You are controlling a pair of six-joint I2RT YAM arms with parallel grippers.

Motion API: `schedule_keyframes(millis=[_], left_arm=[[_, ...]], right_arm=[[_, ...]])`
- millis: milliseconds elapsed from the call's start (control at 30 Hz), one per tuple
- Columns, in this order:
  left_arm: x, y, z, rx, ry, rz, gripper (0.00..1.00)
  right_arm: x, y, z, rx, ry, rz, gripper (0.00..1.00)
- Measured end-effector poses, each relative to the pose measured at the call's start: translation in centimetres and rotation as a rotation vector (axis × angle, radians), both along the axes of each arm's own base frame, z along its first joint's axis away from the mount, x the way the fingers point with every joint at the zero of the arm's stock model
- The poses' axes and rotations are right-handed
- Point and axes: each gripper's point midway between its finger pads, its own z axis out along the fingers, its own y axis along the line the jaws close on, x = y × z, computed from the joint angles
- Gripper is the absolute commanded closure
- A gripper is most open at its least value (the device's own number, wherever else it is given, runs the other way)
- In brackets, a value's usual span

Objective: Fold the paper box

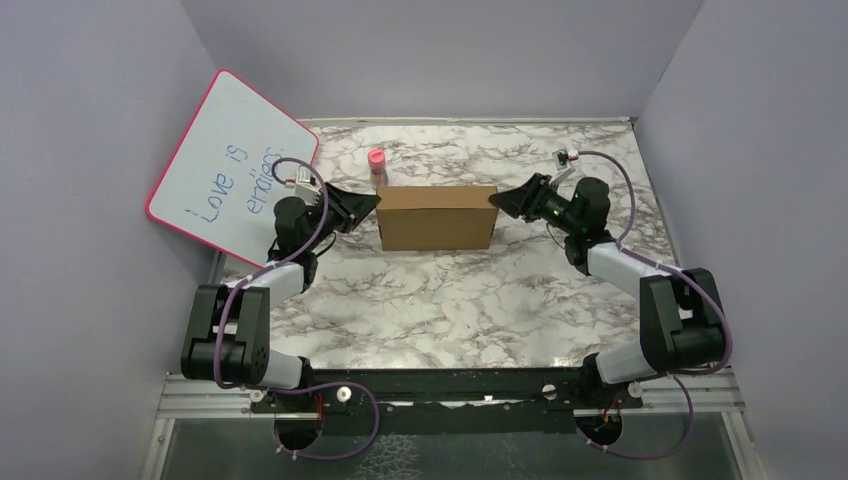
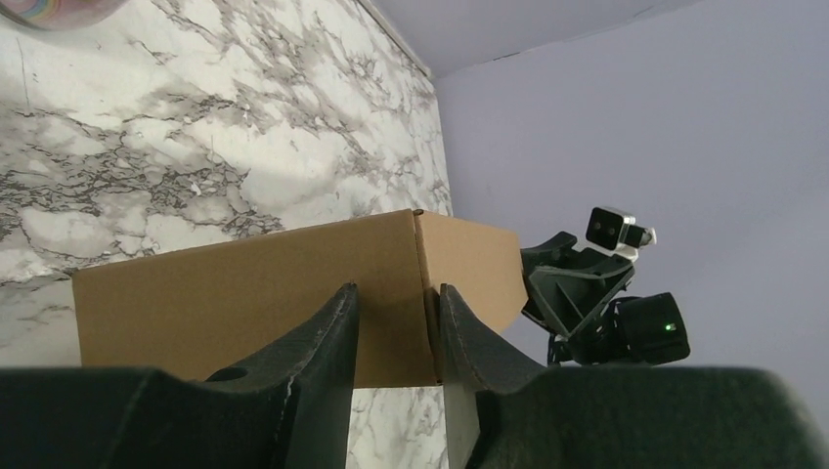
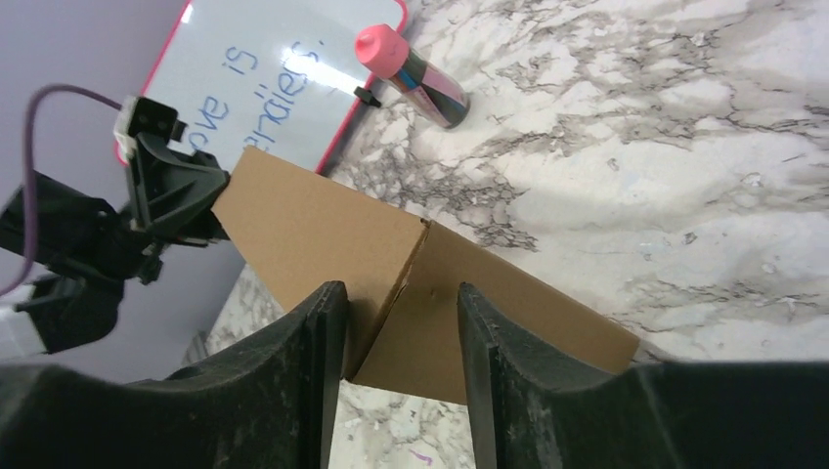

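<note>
The paper box (image 1: 437,217) is a closed brown cardboard block that stands on the marble table (image 1: 450,310) between the two arms. My left gripper (image 1: 372,203) is at its left end with fingertips at the upper corner. In the left wrist view its jaws pinch a vertical edge of the box (image 2: 244,293) between them. My right gripper (image 1: 497,200) is at the box's right end. In the right wrist view its jaws stand apart (image 3: 399,293) in front of a corner of the box (image 3: 313,225). Only the left one grips anything.
A pink-framed whiteboard (image 1: 235,165) with blue writing leans against the left wall; it also shows in the right wrist view (image 3: 264,68). A pink-capped bottle (image 1: 377,165) stands just behind the box's left end. Purple walls close in the table on three sides.
</note>
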Motion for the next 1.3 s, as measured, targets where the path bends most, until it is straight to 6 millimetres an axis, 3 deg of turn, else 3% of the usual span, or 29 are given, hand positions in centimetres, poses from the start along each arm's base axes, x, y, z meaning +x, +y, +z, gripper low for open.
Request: schedule_keyframes(millis=[67,100,200,433,567,667,767,933,1000,1167,1300], left_arm=[[0.1,-0.1,0.1,0.013,0.01,-0.009,0.63],[0.2,-0.1,0.1,0.024,0.016,-0.015,0.6],[0.4,-0.3,0.2,0.057,0.037,-0.032,0.51],[1.1,-0.2,0.1,0.179,0.078,-0.063,0.34],[1.6,0.4,2.1,0.281,0.034,-0.058,0.19],[1.7,1.3,4.3,0.371,-0.029,-0.028,0.03],[1.1,2.4,6.6,0.461,-0.1,0.009,0.01],[-0.4,4.9,7.8,0.594,-0.146,0.075,0.01],[-0.8,5.8,7.6,0.648,-0.141,0.095,0.01],[-2.0,7.6,6.4,0.783,-0.11,0.124,0.01],[-3.7,8.0,6.3,0.87,-0.138,0.141,0.01]], right_arm=[[0.1,-0.1,-0.1,-0.025,0.023,0.003,0.27],[0.1,-0.1,0.0,-0.039,0.031,0.007,0.13],[0.4,0.0,0.8,-0.079,0.017,0.029,0.01],[1.3,0.2,6.0,-0.149,-0.148,0.061,0.0],[1.3,0.7,9.3,-0.178,-0.263,0.122,0.0],[0.9,1.1,10.4,-0.189,-0.332,0.17,0.0],[0.6,1.5,10.6,-0.224,-0.376,0.226,0.0],[1.4,2.7,13.0,-0.339,-0.509,0.306,0.0],[0.8,3.5,12.9,-0.384,-0.564,0.34,0.0],[-1.7,7.5,10.0,-0.492,-0.619,0.501,0.0],[-1.7,10.2,8.8,-0.585,-0.665,0.589,0.0]])
